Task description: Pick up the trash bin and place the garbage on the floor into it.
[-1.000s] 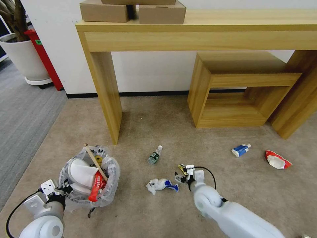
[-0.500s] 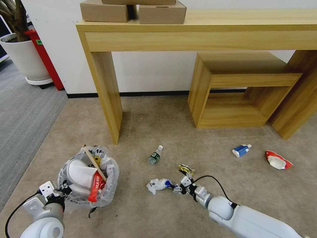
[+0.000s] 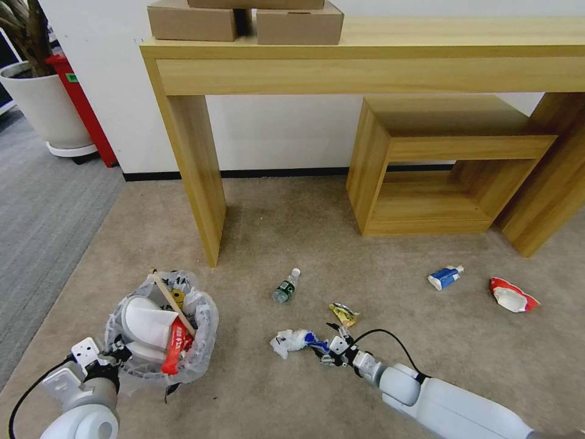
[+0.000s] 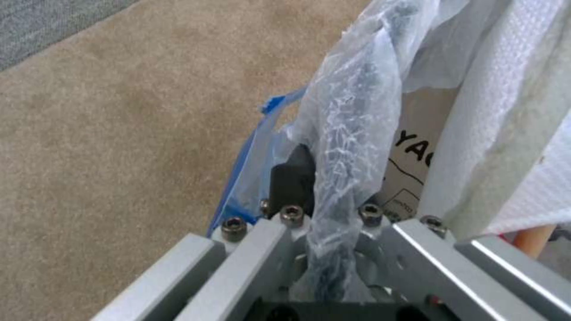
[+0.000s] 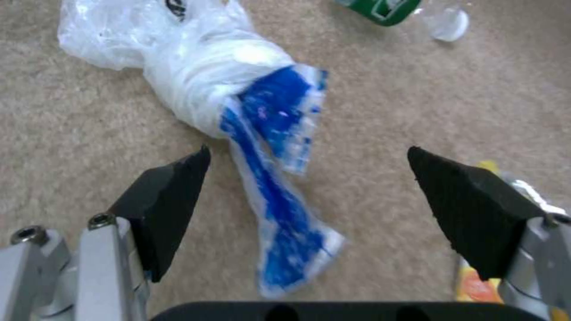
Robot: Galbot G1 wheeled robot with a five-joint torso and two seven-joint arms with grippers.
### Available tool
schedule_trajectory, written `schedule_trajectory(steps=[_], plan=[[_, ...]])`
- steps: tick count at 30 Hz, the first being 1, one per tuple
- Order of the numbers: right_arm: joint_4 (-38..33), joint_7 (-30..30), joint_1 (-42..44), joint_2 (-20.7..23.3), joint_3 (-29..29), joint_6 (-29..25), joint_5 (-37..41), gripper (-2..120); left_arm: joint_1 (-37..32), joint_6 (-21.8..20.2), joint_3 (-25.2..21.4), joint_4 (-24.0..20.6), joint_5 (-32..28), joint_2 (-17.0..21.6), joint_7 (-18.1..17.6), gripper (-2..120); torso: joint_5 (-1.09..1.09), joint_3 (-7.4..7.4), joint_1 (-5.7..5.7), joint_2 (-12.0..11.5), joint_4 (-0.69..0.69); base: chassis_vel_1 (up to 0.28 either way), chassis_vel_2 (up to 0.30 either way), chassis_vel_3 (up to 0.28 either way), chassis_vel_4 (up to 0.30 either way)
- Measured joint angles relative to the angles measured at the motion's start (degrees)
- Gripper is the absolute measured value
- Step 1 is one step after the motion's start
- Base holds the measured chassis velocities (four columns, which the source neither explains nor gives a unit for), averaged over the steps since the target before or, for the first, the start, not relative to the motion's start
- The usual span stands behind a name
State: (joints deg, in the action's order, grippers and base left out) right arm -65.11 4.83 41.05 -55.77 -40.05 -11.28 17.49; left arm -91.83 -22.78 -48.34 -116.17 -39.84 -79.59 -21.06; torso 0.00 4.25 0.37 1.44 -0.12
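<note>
The right pincer [image 5: 309,196], spread wide, straddles the blue tail of a crumpled white-and-blue plastic wrapper [image 5: 262,133] on the beige carpet floor [image 3: 274,231]; the thin film could slip free. The left pincer [image 4: 324,232] probably clamps the bag-lined dark trash bin's [image 3: 159,326] rim.

The right gripper's [image 5: 309,196] spread fingers [image 5: 169,200] straddle the blue tail of a crumpled white plastic wrapper [image 5: 226,84] on the beige carpet [image 5: 89,147]; a small plastic bottle [image 5: 386,6] lies beyond it.

bin body hidden under bag [image 3: 204,329] | bottle [image 5: 404,6] cut off by edge
</note>
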Motion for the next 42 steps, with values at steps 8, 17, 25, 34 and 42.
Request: schedule_trajectory(steps=[8,17,25,34,42], plan=[[3.92,0.06,-0.77,-3.78,-0.70,-0.82,-0.04,83,0.19,0.11,0.14,0.34,0.14,-0.28,0.16,0,0.00,0.00,0.00,0.00,0.00,0.000,0.000,0.000,0.000],[8.60,0.92,-1.80,-9.83,-1.08,-1.30,-0.07,69,0.02,0.49,0.26,0.32,0.37,-0.72,0.37,0,0.00,0.00,0.00,0.00,0.00,0.000,0.000,0.000,0.000],[10.40,2.37,-1.29,-12.11,-0.53,-1.36,-0.25,44,-0.21,0.58,0.47,0.03,0.71,-0.92,0.46,0,0.00,0.00,0.00,0.00,0.00,0.000,0.000,0.000,0.000],[10.33,2.99,-0.48,-11.67,0.61,-1.84,-0.56,10,-0.09,0.70,0.74,0.20,1.00,-1.09,0.53,0,0.00,0.00,0.00,0.00,0.00,0.000,0.000,0.000,0.000],[6.82,3.08,1.10,-8.62,3.36,-3.38,1.91,0,0.00,0.69,0.83,0.22,0.84,-0.57,0.53,0,0.02,0.00,0.00,0.00,0.00,0.000,0.000,0.000,0.000]])
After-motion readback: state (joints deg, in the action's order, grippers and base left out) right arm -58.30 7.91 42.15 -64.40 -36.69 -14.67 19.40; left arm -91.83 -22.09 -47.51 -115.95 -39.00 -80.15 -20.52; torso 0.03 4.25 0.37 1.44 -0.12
